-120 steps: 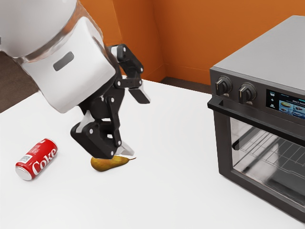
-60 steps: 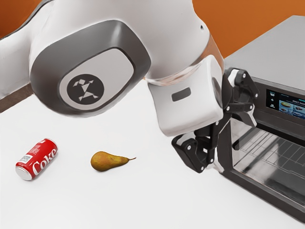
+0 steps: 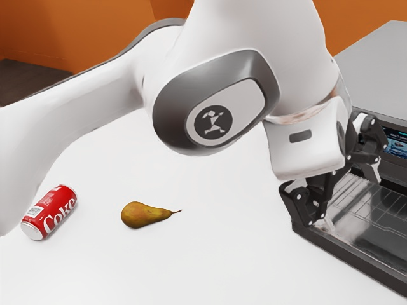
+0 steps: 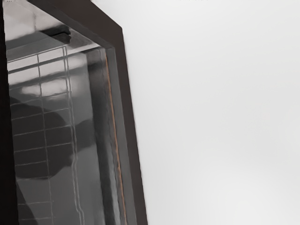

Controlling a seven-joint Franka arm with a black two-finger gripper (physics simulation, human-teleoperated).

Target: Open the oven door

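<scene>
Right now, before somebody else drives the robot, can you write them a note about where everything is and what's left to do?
Gripper: open, fingers apart, holding nothing, in front of the oven door.
Job's things: the door is at the exterior view's right; it looks shut, with the rack showing through its glass.
Nearby: the pear and the Coke can lie on the table.
Done: gripper is up at the door.
Left: get hold of the handle and open the door.
</scene>
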